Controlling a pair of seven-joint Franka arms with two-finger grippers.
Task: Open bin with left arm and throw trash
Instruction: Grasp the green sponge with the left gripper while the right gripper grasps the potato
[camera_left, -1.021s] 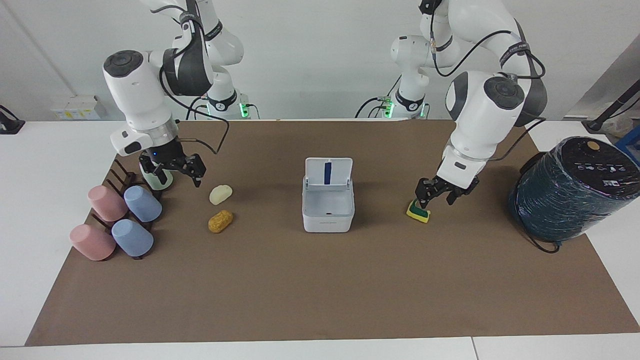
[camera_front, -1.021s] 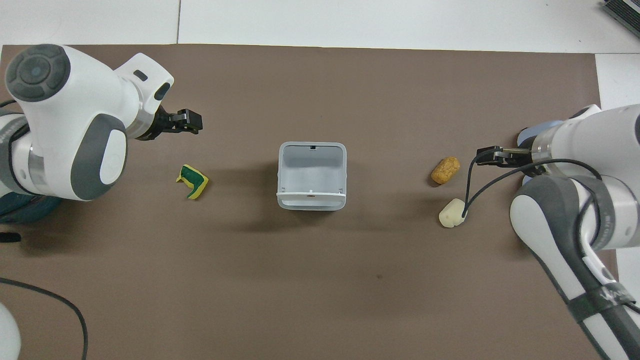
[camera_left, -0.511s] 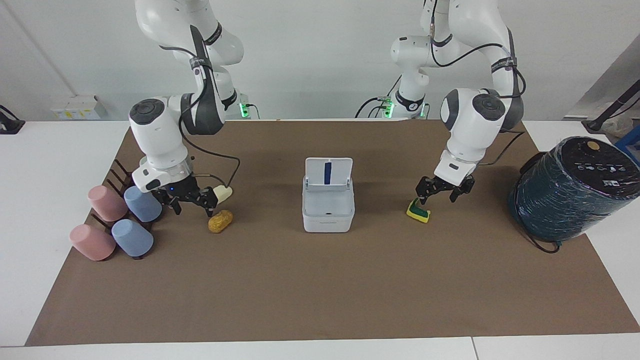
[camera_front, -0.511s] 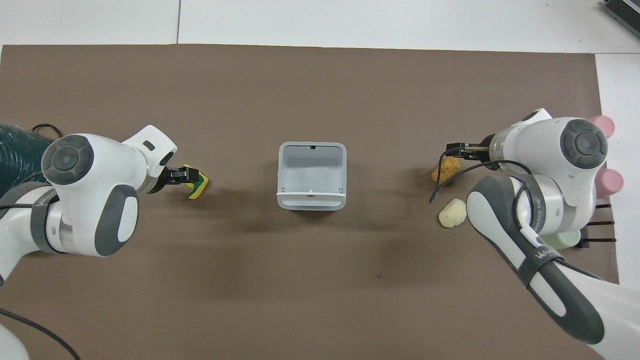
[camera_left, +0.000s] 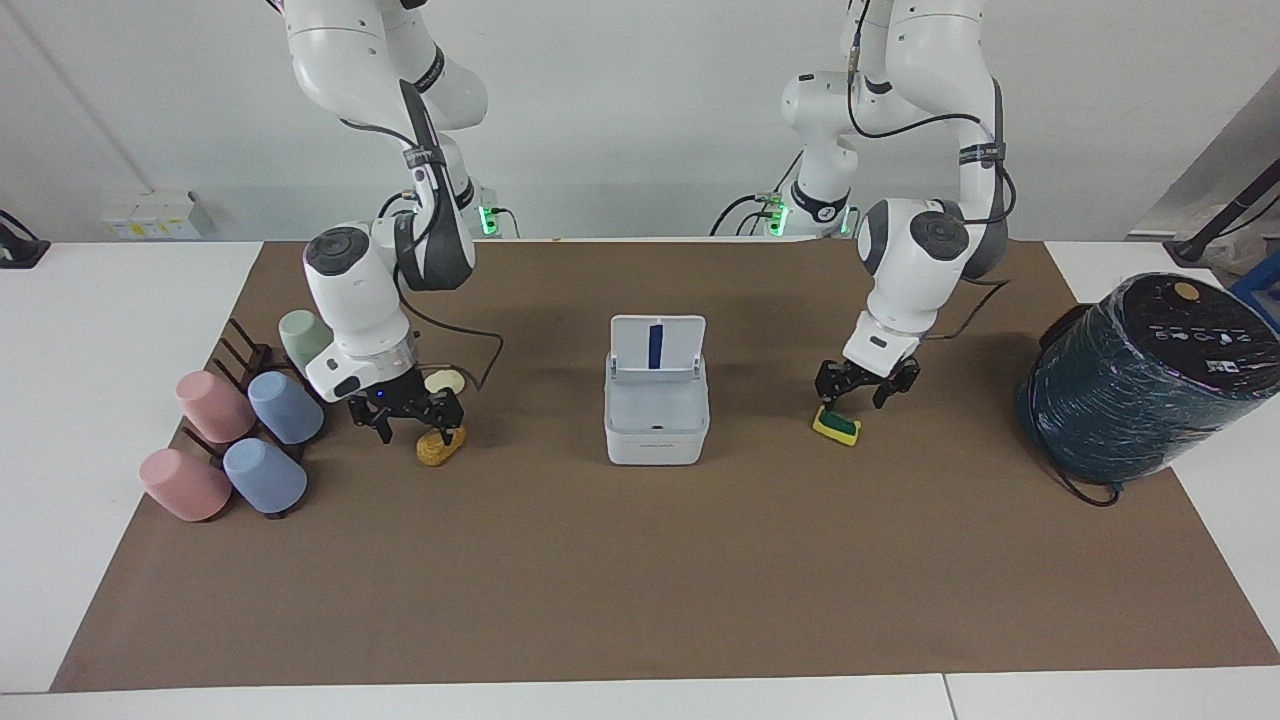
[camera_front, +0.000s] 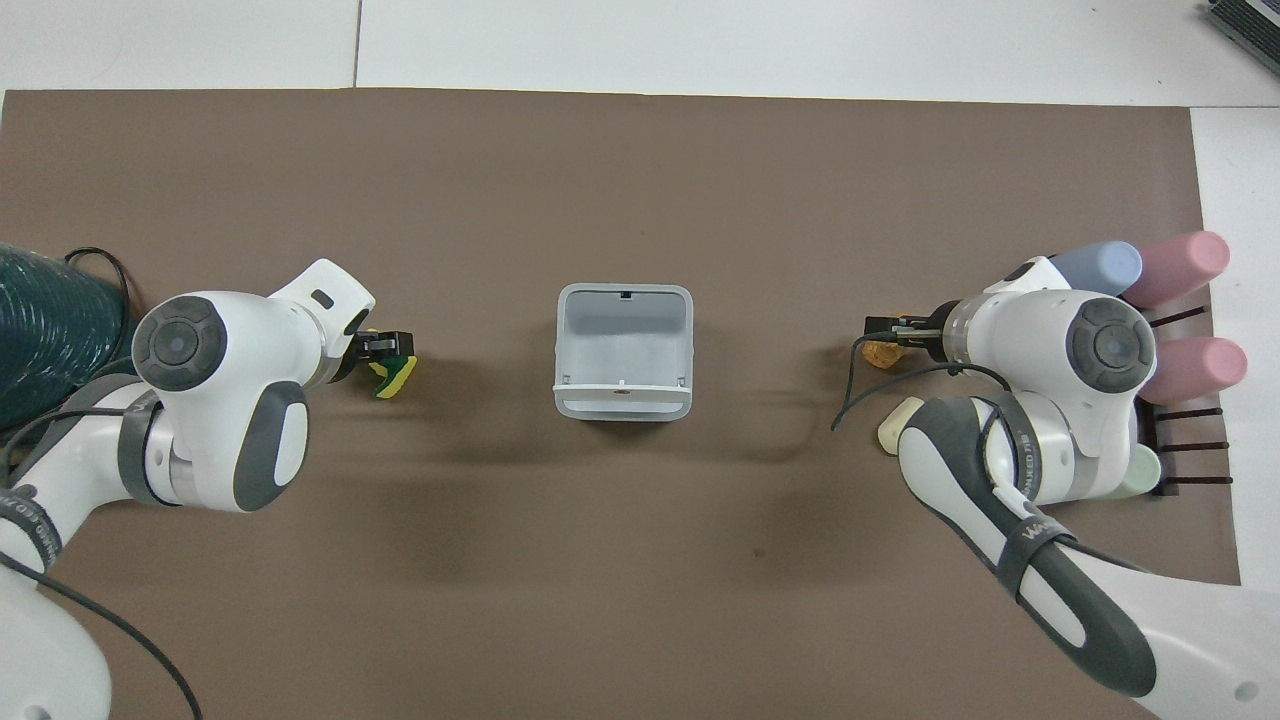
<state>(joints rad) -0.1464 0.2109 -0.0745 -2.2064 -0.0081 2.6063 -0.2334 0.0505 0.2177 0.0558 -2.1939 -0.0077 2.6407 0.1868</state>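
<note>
The white bin (camera_left: 655, 440) (camera_front: 622, 402) stands mid-table, its lid (camera_left: 655, 345) upright and open, blue stripe showing. The yellow-and-green sponge piece (camera_left: 838, 429) (camera_front: 393, 372) lies toward the left arm's end. My left gripper (camera_left: 853, 397) (camera_front: 395, 345) is low over it, open, one finger at the sponge's top. The orange-brown lump (camera_left: 438, 452) (camera_front: 880, 354) lies toward the right arm's end, with my right gripper (camera_left: 415, 428) (camera_front: 885, 328) open just above it. The cream lump (camera_left: 445, 381) (camera_front: 888, 432) is partly hidden by the right arm.
A rack with pink, blue and green cups (camera_left: 285, 405) stands at the right arm's end of the brown mat. A large dark teal wrapped cylinder (camera_left: 1140, 375) with a cable sits at the left arm's end.
Both arms have come down. The left gripper has dropped onto the sponge and its fingers have narrowed. The right gripper has moved from just beside the orange-brown lump to over it.
</note>
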